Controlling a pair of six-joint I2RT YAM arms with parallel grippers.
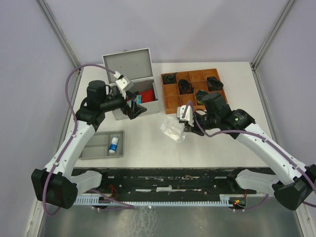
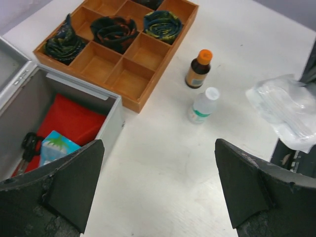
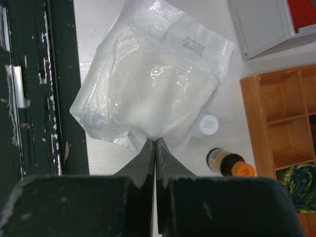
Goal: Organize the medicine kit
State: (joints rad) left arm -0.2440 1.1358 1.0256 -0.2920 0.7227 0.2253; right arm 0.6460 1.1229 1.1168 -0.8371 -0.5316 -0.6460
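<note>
Our right end effector (image 3: 155,143) is clenched on the edge of a soft plastic packet (image 3: 148,89); our left end effector (image 2: 158,187) hangs released above the counter (image 2: 163,148). The medicine kit (image 1: 131,64) sits open by the counter's far left corner. We judge it stiff and fairly heavy; its lid handle (image 1: 125,51), hardly visible, seems the best hold.

Overhead view from the near edge; both wrist views close, angled down, sharing the plastic pouch (image 3: 148,84).

amber bottle (image 2: 199,69) beside white bottle (image 2: 203,105); pincer (image 2: 158,168) spread wide.
</note>
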